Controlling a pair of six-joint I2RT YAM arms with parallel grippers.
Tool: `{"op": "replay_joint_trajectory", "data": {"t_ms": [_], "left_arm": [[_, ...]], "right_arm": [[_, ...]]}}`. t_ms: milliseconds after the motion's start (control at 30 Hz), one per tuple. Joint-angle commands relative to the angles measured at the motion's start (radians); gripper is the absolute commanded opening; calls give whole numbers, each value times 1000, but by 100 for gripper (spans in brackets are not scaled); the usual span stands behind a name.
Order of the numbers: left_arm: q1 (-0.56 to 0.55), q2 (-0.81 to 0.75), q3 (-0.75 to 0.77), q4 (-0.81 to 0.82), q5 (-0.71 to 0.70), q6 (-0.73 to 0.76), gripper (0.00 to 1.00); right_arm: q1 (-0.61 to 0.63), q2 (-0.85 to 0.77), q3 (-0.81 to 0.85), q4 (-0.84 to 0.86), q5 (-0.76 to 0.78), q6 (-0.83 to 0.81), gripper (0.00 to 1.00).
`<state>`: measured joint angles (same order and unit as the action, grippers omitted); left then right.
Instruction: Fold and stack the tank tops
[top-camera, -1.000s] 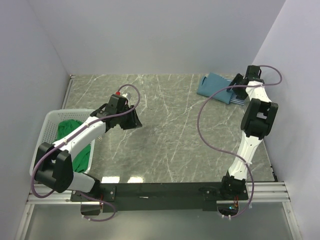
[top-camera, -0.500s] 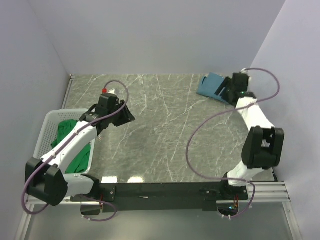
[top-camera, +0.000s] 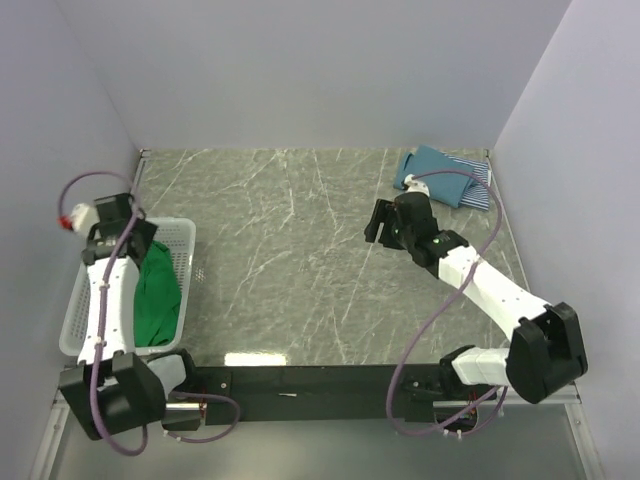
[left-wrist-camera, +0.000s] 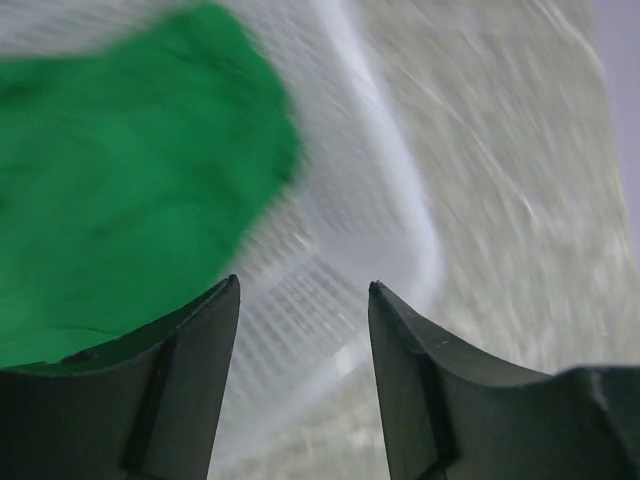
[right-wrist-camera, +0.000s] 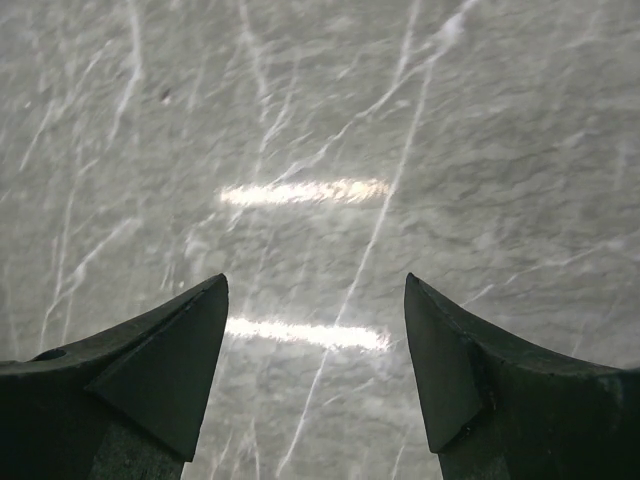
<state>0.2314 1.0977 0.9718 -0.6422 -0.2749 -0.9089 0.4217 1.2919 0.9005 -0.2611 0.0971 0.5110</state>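
Observation:
The bright green tank top lies crumpled in the white mesh basket at the left; it also shows in the left wrist view. The teal-blue tank top lies folded on the striped tank top at the back right. My left gripper hangs over the far end of the basket, open and empty. My right gripper is open and empty above bare table right of centre, in front of the folded pile.
The basket's rim runs just ahead of my left fingers. White walls close the table at the back, left and right. The table top is grey marble. A black rail runs along the near edge.
My left arm has swung left from the table to above the basket. My right arm has drawn back from the folded pile toward the table's middle.

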Motion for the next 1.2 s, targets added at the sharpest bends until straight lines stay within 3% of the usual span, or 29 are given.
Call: {"op": "replay_joint_trajectory", "data": {"t_ms": [0, 167, 433, 600, 667, 700, 767, 833, 1167], "left_arm": [[133, 20, -25, -36, -55, -47, 62], [215, 168, -28, -16, -76, -111, 66], [226, 424, -5, -2, -116, -162, 68], [226, 501, -18, 29, -90, -166, 66], [227, 524, -15, 30, -86, -168, 60], [226, 527, -12, 35, -75, -162, 45], [226, 528, -4, 39, -66, -151, 30], [226, 510, 10, 42, -44, -131, 2], [224, 225, 122, 39, 63, -10, 1]], "right_arm": [[51, -84, -29, 33, 55, 20, 78], [110, -158, -80, 19, 15, 35, 78], [164, -238, -118, -17, 38, 35, 78], [167, -237, -147, -1, 36, 41, 78], [170, -235, -158, 10, 32, 44, 78], [170, -235, -160, 11, 32, 44, 78], [172, -236, -164, 11, 35, 47, 77], [172, -244, -164, 14, 35, 44, 76], [173, -270, -123, -10, 50, 26, 75]]}}
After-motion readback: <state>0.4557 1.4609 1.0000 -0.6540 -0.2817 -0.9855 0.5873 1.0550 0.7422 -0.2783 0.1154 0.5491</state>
